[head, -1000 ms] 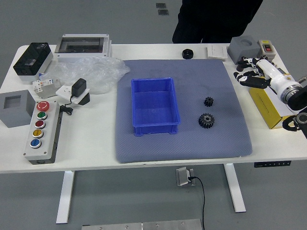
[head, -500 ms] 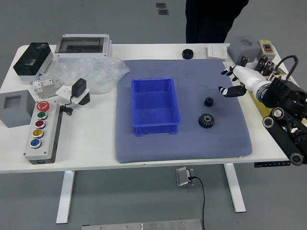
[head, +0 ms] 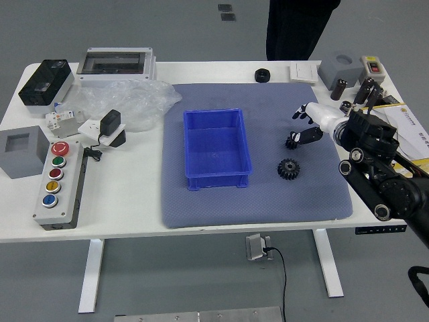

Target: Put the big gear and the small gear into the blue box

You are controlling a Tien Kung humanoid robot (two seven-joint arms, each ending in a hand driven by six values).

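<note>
My right hand (head: 300, 126) reaches in from the right over the grey mat, its fingers spread with nothing held. The tip of its thumb is right at the small black gear (head: 291, 141) and hides part of it; whether they touch, I cannot tell. Nearer the table's front, the big black gear (head: 289, 169) lies flat on the mat. To the left of both gears stands the blue box (head: 216, 144), with nothing inside. No left hand appears in the picture.
Beyond the mat (head: 255, 208) sits a black round part (head: 262, 75). A yellow box (head: 419, 164) lies under my right forearm, with a grey block (head: 340, 67) behind. Plastic wrap (head: 134, 100) and a button panel (head: 59, 184) are at left. A person in dark clothing stands at the far side.
My right hand has come leftward and nearer from the table's right side, down to the small gear, and more of its arm shows. The person has shifted slightly. Gears and box have stayed put.
</note>
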